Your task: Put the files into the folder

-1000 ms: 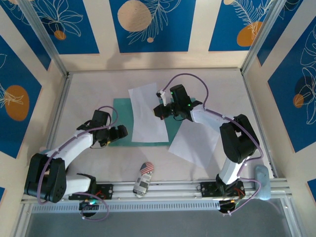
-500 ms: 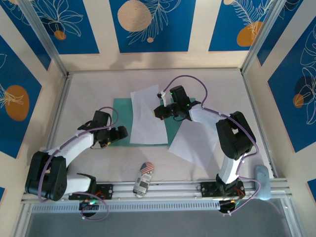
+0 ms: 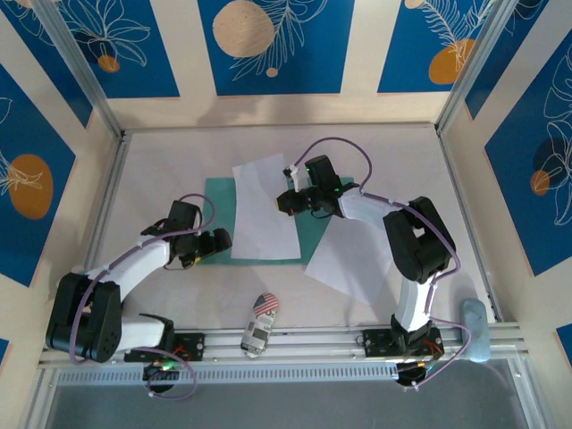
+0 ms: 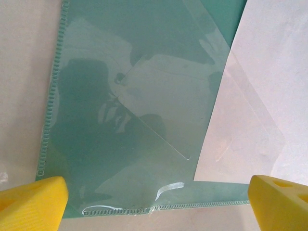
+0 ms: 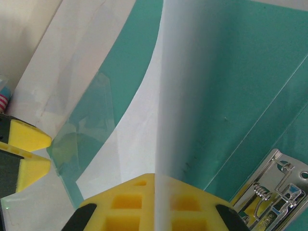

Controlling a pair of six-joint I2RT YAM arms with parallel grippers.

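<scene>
Tabletop (image 3: pixel 179 152), frame centre: my right gripper (image 3: pixel 288 200) pinches a file (image 3: pixel 259 214) over the folder (image 3: pixel 220 198), left gripper (image 3: pixel 217 241) wide; pushing may buckle it.

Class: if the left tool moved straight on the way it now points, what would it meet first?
Probably the thin teal-green card folder, whose near edge lies between the left tool's open fingers. The white paper sheet sits farther right. Depth is unclear.

White rounded link shells (image 3: pixel 134 259), black cylindrical joint housings (image 3: pixel 420 241), thin purple cables (image 3: pixel 335 139) looping along links; yellow grid-moulded plastic fingers (image 4: pixel 33 199)
</scene>
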